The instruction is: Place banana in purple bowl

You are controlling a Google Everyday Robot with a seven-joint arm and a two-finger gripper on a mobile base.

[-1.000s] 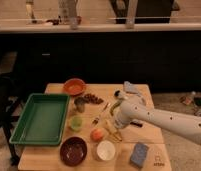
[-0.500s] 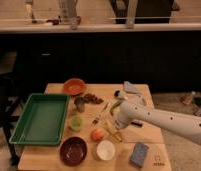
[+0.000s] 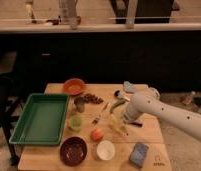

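Note:
The banana is a small pale yellow fruit held in my gripper above the wooden table, right of centre. My gripper hangs from the white arm that reaches in from the right, and it is closed on the banana. The purple bowl stands near the front edge, left and forward of the gripper, with nothing visible inside. A curved green pod lies just behind the gripper.
A green tray fills the left side. An orange bowl stands at the back. A white cup, an orange fruit, a green cup, a grey cup and a blue sponge stand nearby.

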